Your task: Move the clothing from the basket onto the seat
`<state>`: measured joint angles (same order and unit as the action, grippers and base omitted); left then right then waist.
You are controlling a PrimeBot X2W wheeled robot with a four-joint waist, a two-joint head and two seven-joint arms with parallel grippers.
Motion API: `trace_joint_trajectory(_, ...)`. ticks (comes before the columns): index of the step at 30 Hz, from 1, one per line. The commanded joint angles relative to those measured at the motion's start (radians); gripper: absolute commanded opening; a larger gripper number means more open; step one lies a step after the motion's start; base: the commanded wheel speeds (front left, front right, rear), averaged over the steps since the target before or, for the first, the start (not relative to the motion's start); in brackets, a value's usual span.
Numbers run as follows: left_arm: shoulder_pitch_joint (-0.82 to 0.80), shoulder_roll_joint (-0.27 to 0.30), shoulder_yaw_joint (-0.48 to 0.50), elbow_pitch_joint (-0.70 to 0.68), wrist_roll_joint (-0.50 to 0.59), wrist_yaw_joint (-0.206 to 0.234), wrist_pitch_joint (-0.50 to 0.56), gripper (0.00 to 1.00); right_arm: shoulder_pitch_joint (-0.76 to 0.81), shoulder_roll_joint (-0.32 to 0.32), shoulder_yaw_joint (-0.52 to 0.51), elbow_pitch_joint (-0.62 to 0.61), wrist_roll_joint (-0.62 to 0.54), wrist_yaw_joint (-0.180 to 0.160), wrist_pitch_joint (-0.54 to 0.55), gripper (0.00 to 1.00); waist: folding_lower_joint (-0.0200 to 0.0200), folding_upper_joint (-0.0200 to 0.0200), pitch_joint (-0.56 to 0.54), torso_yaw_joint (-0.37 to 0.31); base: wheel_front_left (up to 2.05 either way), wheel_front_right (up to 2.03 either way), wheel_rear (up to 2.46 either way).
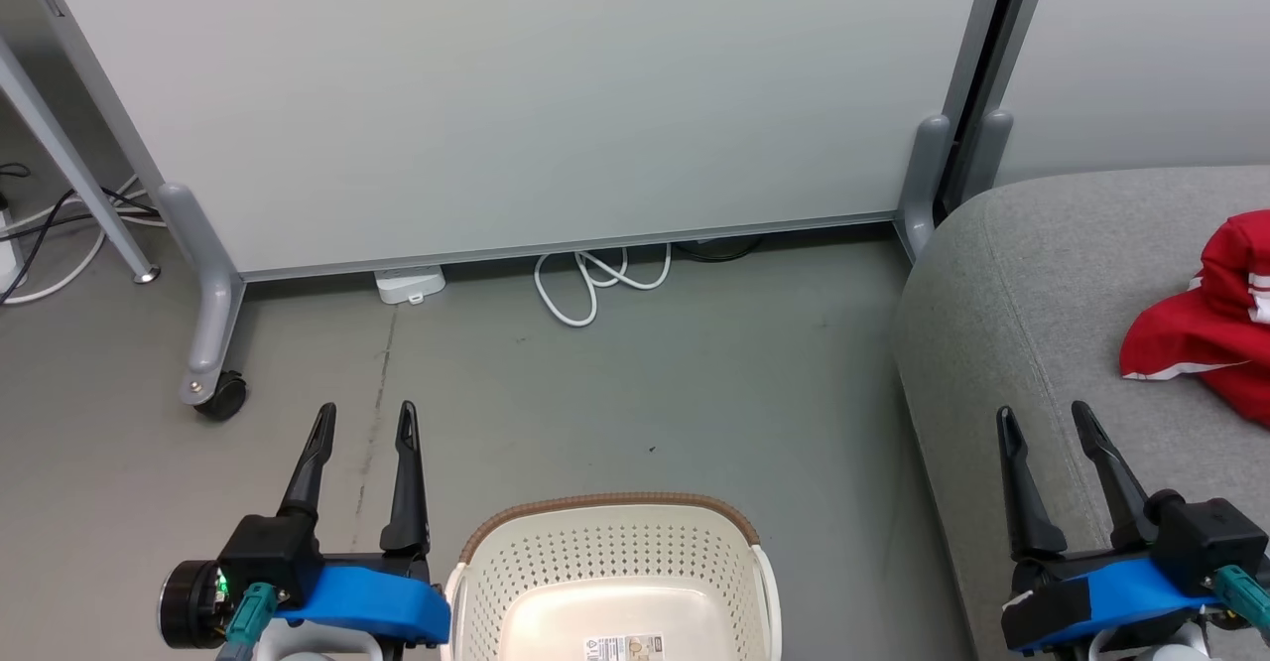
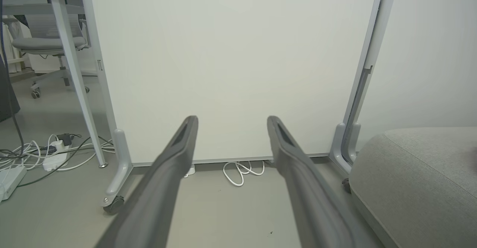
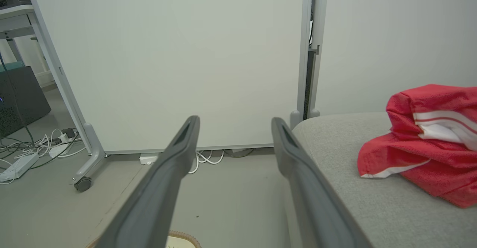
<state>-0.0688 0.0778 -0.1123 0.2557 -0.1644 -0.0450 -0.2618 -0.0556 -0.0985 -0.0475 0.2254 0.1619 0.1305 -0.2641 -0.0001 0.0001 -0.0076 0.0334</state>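
The basket [image 1: 605, 502] sits on the floor [image 1: 645, 393] at the bottom middle of the head view. Its cream bottom shows bare but for a printed label [image 1: 620, 647]. The clothing [image 1: 1201, 329] (red with white stripes, crumpled in a heap) lies on the seat [image 1: 1012, 284] at the right, well apart from the basket. In the right wrist view the clothing [image 3: 421, 155] rests on the seat [image 3: 354, 188], back from its rounded edge.

The left fingers [image 1: 406, 462] stand spread and released, grasping nothing, just left of the basket. The right fingers [image 1: 1020, 492] are likewise spread and released, by the seat's near edge and short of the clothing.

Beyond, a white partition panel [image 1: 516, 95] stands on a castor foot [image 1: 220, 393]. A coiled white cable [image 1: 595, 289] and a power strip [image 1: 409, 284] lie at its base.
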Motion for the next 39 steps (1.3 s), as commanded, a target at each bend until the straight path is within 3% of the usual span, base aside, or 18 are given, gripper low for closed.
trace_joint_trajectory(1, 0.007, -0.003, 0.008, -0.002, 0.008, -0.007, -0.005, 1.0, 0.01, 0.007, 0.0, 0.006, -0.005, 0.001, 0.0, 1.0, 0.0001, -0.0001, -0.001, 0.005, 0.0, 0.0, 0.0)
trace_joint_trajectory(23, 0.01, -0.024, 0.042, 0.017, 0.043, -0.022, -0.005, 1.0, -0.003, 0.02, 0.008, 0.025, -0.006, 0.001, 0.0, 1.0, 0.0001, -0.0001, -0.014, 0.023, 0.0, 0.0, 0.0)
trace_joint_trajectory(24, 0.007, -0.023, 0.037, 0.02, 0.035, -0.025, 0.001, 0.0, 0.0, 0.018, 0.008, 0.025, -0.008, 0.0, 0.0, 0.0, 0.0001, -0.0001, -0.014, 0.023, 0.0, 0.0, 0.0)
trace_joint_trajectory(27, 0.019, -0.024, 0.041, 0.044, 0.021, -0.025, 0.01, 0.0, 0.004, 0.021, 0.004, 0.05, 0.004, 0.0, 0.006, 0.0, 0.0001, -0.0001, -0.014, 0.023, 0.0, 0.0, 0.0)
trace_joint_trajectory(39, 0.006, -0.025, 0.074, 0.036, -0.217, -0.035, 0.072, 0.0, -0.007, 0.025, -0.01, 0.044, 0.239, 0.0, 0.069, 0.0, 0.0001, -0.0001, -0.012, 0.017, 0.0, 0.0, 0.0)
